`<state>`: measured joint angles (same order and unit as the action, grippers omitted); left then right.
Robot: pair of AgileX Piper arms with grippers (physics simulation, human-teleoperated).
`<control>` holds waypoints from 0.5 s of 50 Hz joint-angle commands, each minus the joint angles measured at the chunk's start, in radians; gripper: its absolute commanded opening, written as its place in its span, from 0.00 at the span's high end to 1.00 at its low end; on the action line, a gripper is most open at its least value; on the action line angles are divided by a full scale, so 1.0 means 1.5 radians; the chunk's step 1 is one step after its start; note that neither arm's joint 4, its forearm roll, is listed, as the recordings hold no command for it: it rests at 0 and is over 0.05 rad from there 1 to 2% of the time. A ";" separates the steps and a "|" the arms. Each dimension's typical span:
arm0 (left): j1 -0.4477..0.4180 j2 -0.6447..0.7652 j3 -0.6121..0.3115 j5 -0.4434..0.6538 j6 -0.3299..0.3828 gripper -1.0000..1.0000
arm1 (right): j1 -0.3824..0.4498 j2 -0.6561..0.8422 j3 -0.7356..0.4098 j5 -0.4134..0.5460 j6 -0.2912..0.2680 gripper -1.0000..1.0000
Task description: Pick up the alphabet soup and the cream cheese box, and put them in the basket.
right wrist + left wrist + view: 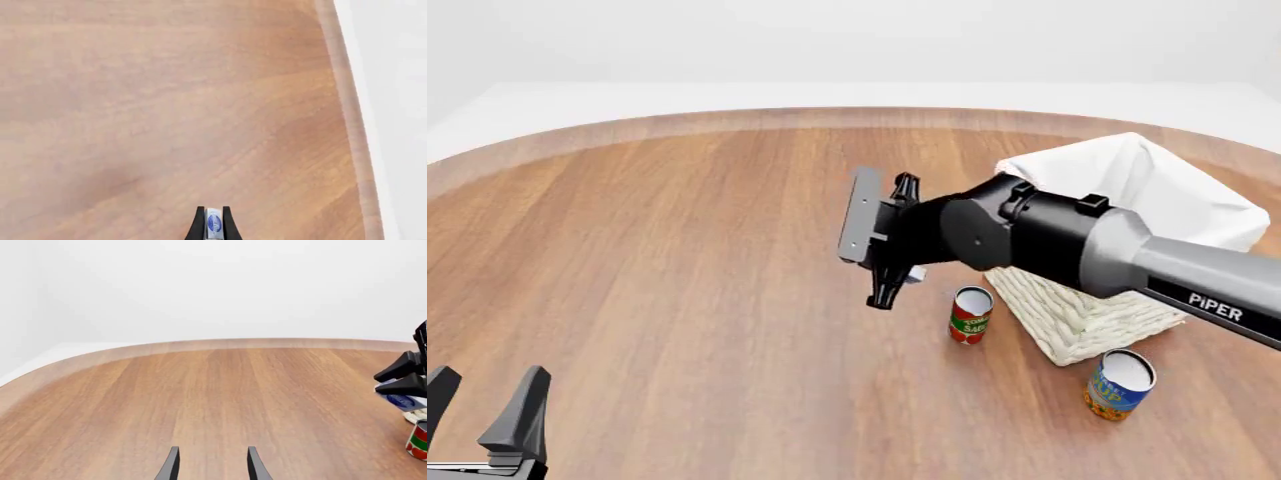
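Observation:
My right gripper (894, 282) hangs above the middle of the table, shut on the cream cheese box (916, 272), a small white and blue box. The right wrist view shows that box (213, 223) pinched between the two fingers, and it also appears in the left wrist view (400, 401). The alphabet soup (1120, 384), a short blue can with a pale top, stands upright near the front right, just in front of the basket (1094, 310). The basket is cream wicker with a white cloth lining. My left gripper (487, 410) sits low at the front left, open and holding nothing.
A slim red-and-green can (969, 315) stands upright just left of the basket, below and right of the held box. The round wooden table's far edge (827, 118) curves across the back.

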<state>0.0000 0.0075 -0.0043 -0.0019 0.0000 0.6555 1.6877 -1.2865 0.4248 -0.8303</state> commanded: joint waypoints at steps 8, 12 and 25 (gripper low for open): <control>0.000 0.000 0.000 0.000 0.000 0.00 | 0.012 -0.085 0.044 -0.031 0.079 1.00; 0.000 0.000 0.000 0.000 0.000 0.00 | 0.014 -0.095 0.052 -0.034 0.085 1.00; 0.000 0.000 0.000 0.000 0.000 0.00 | 0.024 -0.151 0.060 -0.035 0.134 1.00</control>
<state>0.0000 0.0075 -0.0043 -0.0019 0.0000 0.6769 1.5265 -1.2082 0.3808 -0.6935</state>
